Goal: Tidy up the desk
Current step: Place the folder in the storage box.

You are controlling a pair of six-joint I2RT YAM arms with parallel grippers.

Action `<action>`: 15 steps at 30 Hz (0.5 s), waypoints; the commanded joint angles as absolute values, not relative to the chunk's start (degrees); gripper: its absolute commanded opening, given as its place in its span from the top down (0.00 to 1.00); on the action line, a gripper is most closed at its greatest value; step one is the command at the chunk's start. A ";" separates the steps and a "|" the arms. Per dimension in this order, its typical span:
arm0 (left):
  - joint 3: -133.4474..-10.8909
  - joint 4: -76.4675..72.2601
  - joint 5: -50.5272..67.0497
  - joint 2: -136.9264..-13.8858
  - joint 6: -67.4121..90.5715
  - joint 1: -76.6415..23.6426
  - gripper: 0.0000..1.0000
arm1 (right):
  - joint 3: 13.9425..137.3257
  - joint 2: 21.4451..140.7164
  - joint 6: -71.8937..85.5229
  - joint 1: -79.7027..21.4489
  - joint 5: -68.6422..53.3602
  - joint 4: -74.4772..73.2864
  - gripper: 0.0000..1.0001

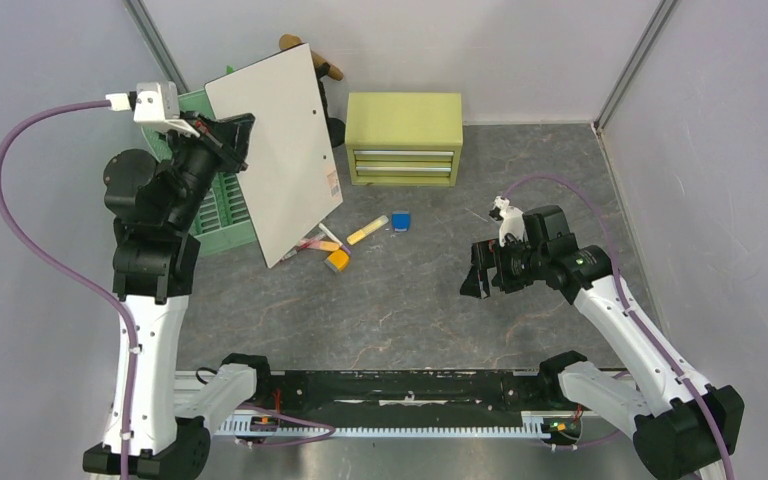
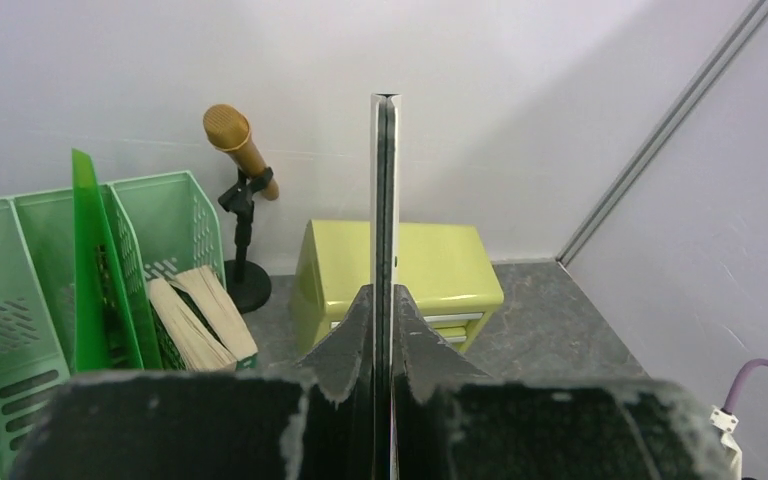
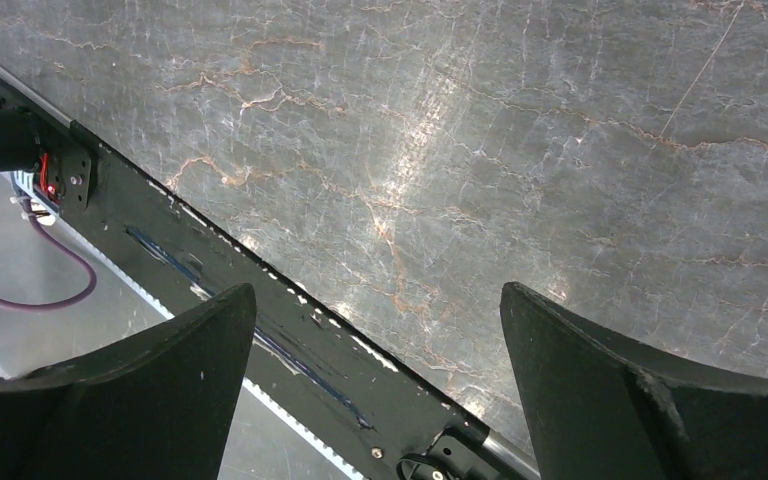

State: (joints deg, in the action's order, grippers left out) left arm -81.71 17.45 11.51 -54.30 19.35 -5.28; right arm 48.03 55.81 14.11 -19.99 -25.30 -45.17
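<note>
Desk (image 1: 410, 300), mottled dark grey, pale-veined; pale walls (image 1: 540, 50) around it

Overhead, two close wrist views; common desk (image 1: 410, 300)

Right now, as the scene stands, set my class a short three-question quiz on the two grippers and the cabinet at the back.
1. True or false: the right gripper is shut on a pen.
2. What is the left gripper shut on? A) a thin white board B) a coffee mug C) a stapler
3. How many drawers does the yellow-green cabinet show?

Key: 1 false, it is open over the bare desk; 2 A; 3 two.
</note>
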 commanded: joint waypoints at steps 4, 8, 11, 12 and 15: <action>-84.86 12.64 13.66 -53.79 16.51 -5.30 0.98 | 48.11 55.69 13.24 -19.78 -25.22 -43.44 0.02; -81.89 11.93 21.85 -52.98 20.34 -5.27 0.98 | 49.41 56.31 13.97 -19.78 -28.89 -41.03 0.02; -78.54 10.76 29.16 -52.25 24.91 -5.32 0.98 | 50.28 56.36 15.40 -19.78 -33.80 -36.91 0.02; -77.21 10.19 32.12 -52.16 27.07 -5.27 0.98 | 50.63 56.49 15.81 -19.75 -34.88 -35.80 0.02; -72.78 8.27 39.68 -51.54 33.89 -5.27 0.98 | 51.33 56.31 17.69 -19.72 -37.41 -31.84 0.02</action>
